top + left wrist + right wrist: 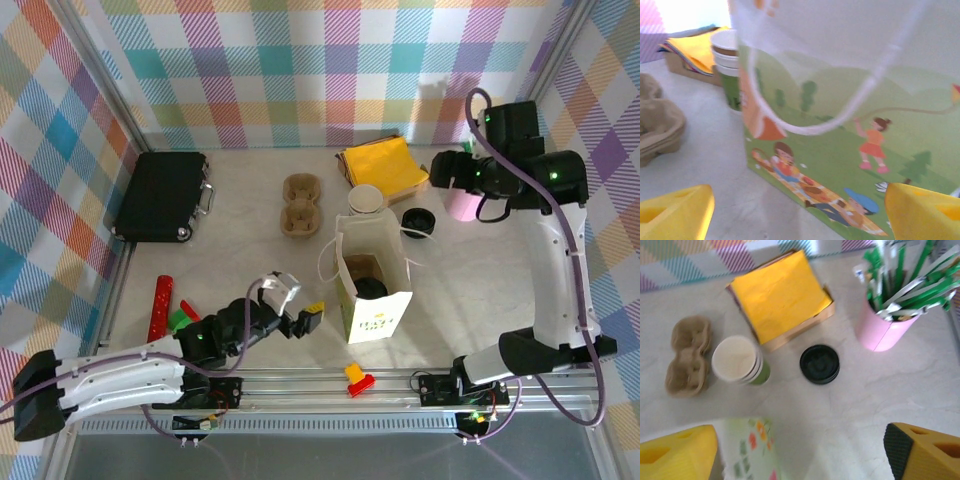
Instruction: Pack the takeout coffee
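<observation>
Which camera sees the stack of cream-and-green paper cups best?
Right wrist: the stack of cream-and-green paper cups shows whole, from above. Left wrist shows its side behind the printed paper bag; top external shows it small.

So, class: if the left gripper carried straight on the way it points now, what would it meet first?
The printed side of the paper bag, squarely ahead of the open left gripper; depth is unclear.

No writing can be read anywhere. The paper bag (378, 318), just to the right of the left claw (302, 320), carries a small green printed mark on its front, too small and blurred to make out
</observation>
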Controlling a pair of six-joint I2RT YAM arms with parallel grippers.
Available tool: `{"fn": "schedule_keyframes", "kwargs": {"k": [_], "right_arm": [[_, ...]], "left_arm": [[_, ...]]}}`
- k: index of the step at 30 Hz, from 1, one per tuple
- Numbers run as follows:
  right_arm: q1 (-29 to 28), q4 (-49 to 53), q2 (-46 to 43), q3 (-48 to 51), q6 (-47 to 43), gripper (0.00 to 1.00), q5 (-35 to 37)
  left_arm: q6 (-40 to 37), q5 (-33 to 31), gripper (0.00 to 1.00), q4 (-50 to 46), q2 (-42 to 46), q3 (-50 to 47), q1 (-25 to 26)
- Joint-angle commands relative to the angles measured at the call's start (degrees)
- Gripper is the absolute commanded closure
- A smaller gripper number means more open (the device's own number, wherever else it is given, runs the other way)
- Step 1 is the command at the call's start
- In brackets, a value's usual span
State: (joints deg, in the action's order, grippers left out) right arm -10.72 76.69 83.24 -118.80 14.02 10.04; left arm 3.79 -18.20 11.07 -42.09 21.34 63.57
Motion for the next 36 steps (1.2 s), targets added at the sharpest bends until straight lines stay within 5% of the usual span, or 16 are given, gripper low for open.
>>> {"fn": "schedule_keyframes", "kwargs": {"k": [1, 15, 27, 36], "right_arm": [[5.5, -9.6, 2.4, 2.7, -2.3, 0.15, -3.3], [17.2, -25.4, 15.8, 2.7, 1.1, 0.27, -8.1], [18.9, -31.4, 23.5, 3.1, 1.8, 0.34, -9.7], [18.9, -30.7, 29.6, -1.0, 2.4, 0.50, -12.8]], "left_arm": [[2.5, -0.8, 0.12, -9.8, 2.8, 3.3, -4.1], [5.5, 5.9, 0.12, -19.7, -0.2, 12.0, -19.6], [4.1, 7.9, 0.12, -19.7, -4.0, 16.3, -21.3], [3.9, 7.4, 0.12, -19.5, -4.1, 15.4, -21.7]]}}
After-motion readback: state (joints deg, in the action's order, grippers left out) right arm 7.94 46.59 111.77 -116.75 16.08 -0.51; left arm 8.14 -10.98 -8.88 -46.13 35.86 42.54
